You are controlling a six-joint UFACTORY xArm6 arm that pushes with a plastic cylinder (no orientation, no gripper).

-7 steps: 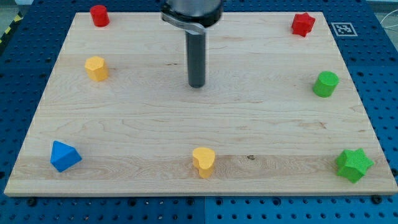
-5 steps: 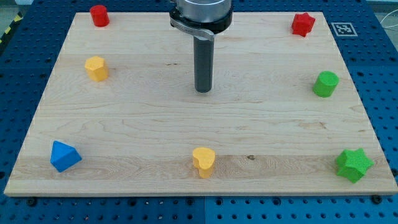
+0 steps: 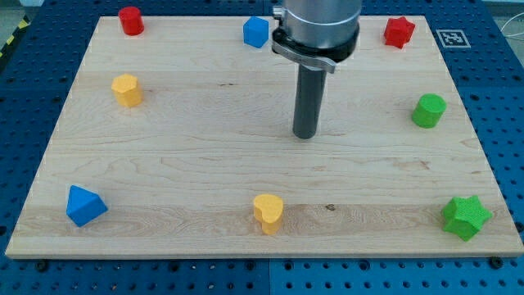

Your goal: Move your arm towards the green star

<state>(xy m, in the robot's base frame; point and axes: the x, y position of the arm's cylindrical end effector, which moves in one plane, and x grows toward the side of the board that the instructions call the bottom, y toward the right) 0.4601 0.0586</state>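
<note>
The green star [image 3: 466, 217] lies at the board's bottom right corner. My tip [image 3: 305, 134] rests on the wooden board [image 3: 188, 156] near its middle, a little right of centre. It is well up and to the left of the green star and touches no block.
A green cylinder [image 3: 428, 110] sits at the right edge, a red star [image 3: 399, 32] at top right. A blue block [image 3: 255, 31] is at top centre, a red cylinder [image 3: 130, 20] top left, a yellow block [image 3: 126, 89] left, a blue block [image 3: 83, 205] bottom left, a yellow heart [image 3: 268, 213] bottom centre.
My tip has moved right and slightly down, toward the green star. The blue block at the top, hidden behind the arm before, now shows. No block has moved.
</note>
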